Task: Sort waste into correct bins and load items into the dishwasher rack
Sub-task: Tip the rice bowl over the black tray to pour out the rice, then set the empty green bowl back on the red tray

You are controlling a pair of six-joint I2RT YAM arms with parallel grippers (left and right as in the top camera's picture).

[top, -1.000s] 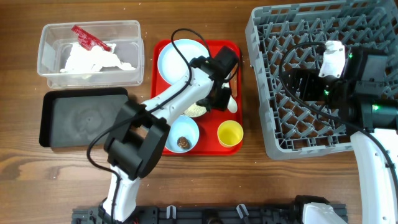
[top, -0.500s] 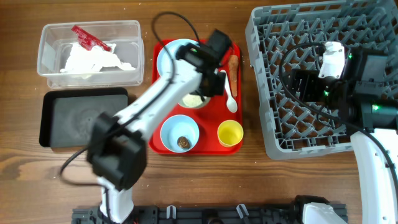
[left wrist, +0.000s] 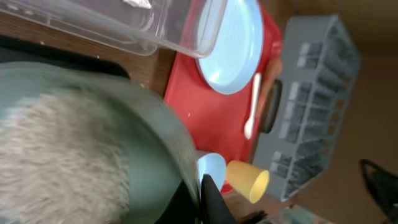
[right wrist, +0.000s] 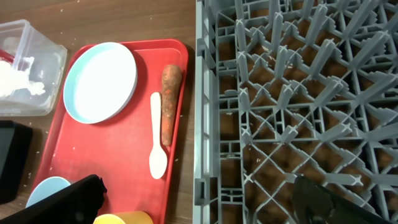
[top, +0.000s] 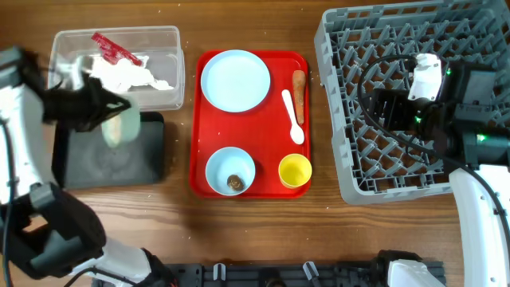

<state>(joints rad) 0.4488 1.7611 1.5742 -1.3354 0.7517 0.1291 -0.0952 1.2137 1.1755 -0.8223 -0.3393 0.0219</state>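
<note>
Pinches the pale green bowl (top: 121, 129) at its rim with the left gripper (top: 107, 115). Round, blurry, full of white rice grains (left wrist: 56, 155). Up over the black tray (top: 88, 162), beside the clear tub (top: 179, 72). Right gripper (right wrist: 199, 200) spread wide over the grey rack (right wrist: 298, 93).

The tray (top: 263, 131) is red, plate (top: 235, 80) light blue, cup (top: 295, 171) yellow.
</note>
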